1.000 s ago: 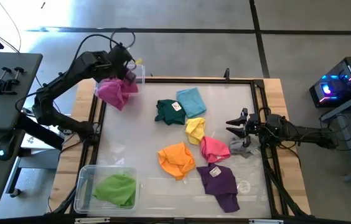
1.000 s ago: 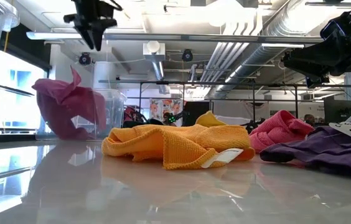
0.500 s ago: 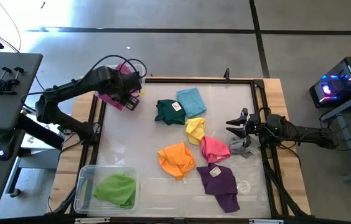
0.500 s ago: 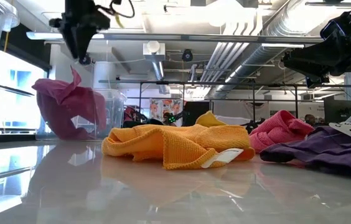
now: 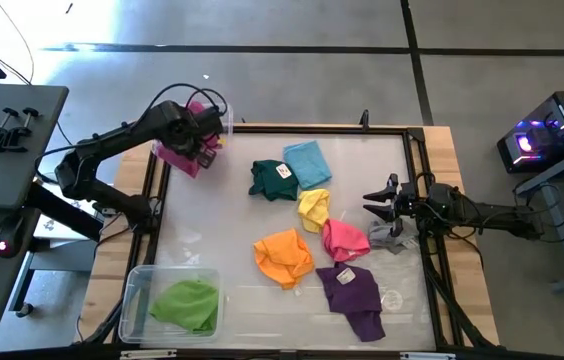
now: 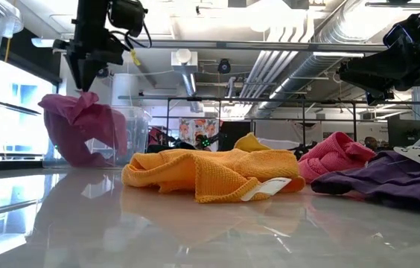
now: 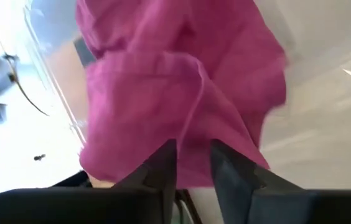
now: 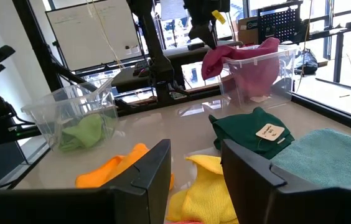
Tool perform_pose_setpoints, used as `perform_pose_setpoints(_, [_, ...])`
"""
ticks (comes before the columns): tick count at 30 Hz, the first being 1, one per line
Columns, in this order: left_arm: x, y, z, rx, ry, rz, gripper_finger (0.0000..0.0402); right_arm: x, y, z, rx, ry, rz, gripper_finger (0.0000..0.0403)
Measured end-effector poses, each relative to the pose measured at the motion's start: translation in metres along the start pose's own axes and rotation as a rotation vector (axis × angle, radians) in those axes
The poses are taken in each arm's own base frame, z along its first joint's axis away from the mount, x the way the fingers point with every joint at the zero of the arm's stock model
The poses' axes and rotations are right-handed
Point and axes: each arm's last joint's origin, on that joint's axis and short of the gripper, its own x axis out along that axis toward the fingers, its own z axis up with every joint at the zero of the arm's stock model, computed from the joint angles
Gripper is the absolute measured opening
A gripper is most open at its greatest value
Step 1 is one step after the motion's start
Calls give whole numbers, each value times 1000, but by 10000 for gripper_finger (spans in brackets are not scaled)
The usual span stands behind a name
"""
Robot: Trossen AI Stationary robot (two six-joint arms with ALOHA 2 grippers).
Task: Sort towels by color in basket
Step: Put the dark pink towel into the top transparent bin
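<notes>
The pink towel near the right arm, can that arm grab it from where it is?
Probably yes. The pink towel lies on the table just in front of the right gripper, whose fingers are open. Nothing lies on top of it; the yellow towel and purple towel only touch its edges.

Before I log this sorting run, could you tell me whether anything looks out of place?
Yes: the magenta towel is only partly in its clear plastic bin, draped over the rim at the table's far left corner, under the left gripper. The right gripper waits at the table's right edge.

The grey towel (image 5: pixel 390 240) lies mostly in view beside the right claw (image 5: pixel 378 204).
</notes>
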Motion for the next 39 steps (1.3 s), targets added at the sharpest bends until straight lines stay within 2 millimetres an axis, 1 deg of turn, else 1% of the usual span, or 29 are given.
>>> perform_pose_setpoints(5, [3,3,6,31,-21,-13,13,0,0,0,0,0,0,138])
perform_pose_setpoints(7, [3,4,6,37,-4,-42,4,0,0,0,0,0,0,138])
perform_pose_setpoints(11, [4,5,4,35,17,-38,19,0,0,0,0,0,0,138])
perform_pose_setpoints(14, [3,6,2,42,31,-25,39,0,0,0,0,0,0,138])
perform_pose_setpoints(22, [2,5,2,-14,55,-94,140,0,0,0,0,0,0,138])
perform_pose_setpoints(24, [2,4,3,-23,36,-104,160,0,0,0,0,0,0,138])
perform_pose_setpoints(26, [2,3,5,-32,22,-119,171,0,0,0,0,0,0,138])
perform_pose_setpoints(29, [3,2,9,-53,15,-176,174,0,0,0,0,0,0,138])
perform_pose_setpoints(31, [4,3,10,-66,18,-200,169,0,0,0,0,0,0,138])
perform_pose_setpoints(37, [9,9,12,-104,58,-169,136,0,0,0,0,0,0,138])
perform_pose_setpoints(39, [10,11,13,-117,60,-165,131,0,0,0,0,0,0,138])
